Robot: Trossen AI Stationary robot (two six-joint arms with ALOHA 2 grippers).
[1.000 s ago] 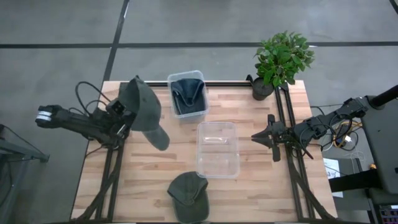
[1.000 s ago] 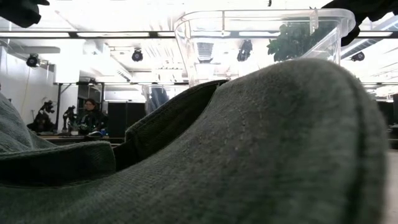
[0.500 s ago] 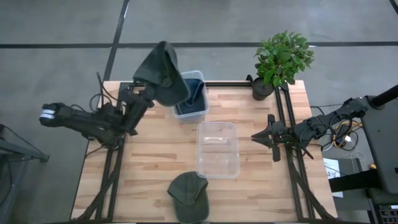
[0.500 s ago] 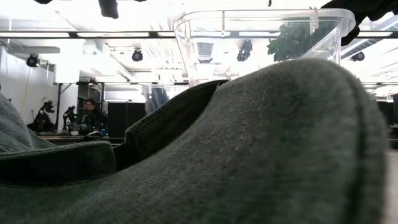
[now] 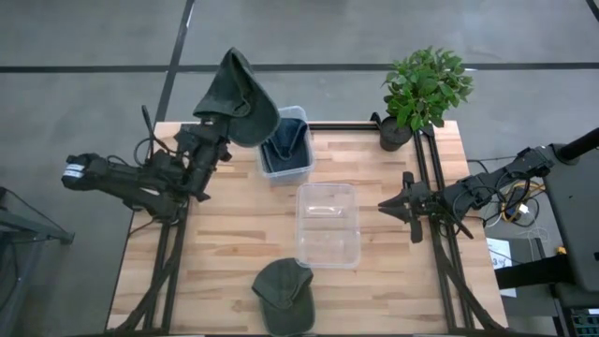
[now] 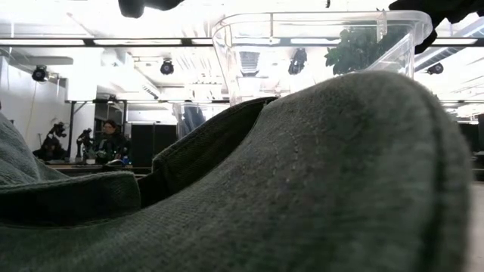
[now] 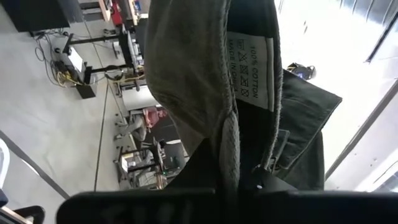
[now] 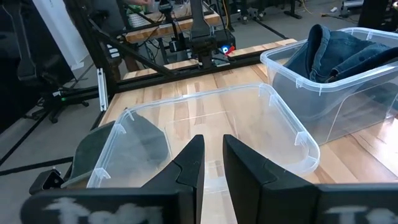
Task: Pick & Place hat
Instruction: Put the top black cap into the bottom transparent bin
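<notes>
A dark green hat is held up past the table's far left edge, beside a clear bin that holds a dark blue hat. My left gripper is shut on the green hat; the left wrist view shows the hat's inside with its white care label. A second green hat lies flat on the table at the near edge and fills the low view. My right gripper waits at the table's right, fingers slightly apart with nothing between them. My left gripper pinches the hat's rim between its two fingers, close to the inner band that carries the label. The fingers come from the table's left, slanting a little upward. The hat is lifted clear and stands up beyond the fingers, its crown folded over.
An empty clear bin stands in the middle of the table, in front of my right gripper. A potted plant sits at the far right corner. Black frame rails run along both sides. A person sits far off in the room.
My left gripper has swung toward the table's far edge, tipping from pointing down to slightly upward and rolling. The green hat, which hung over the table's left part, has been carried along and turned, and now stands raised beside the bin with the blue hat.
</notes>
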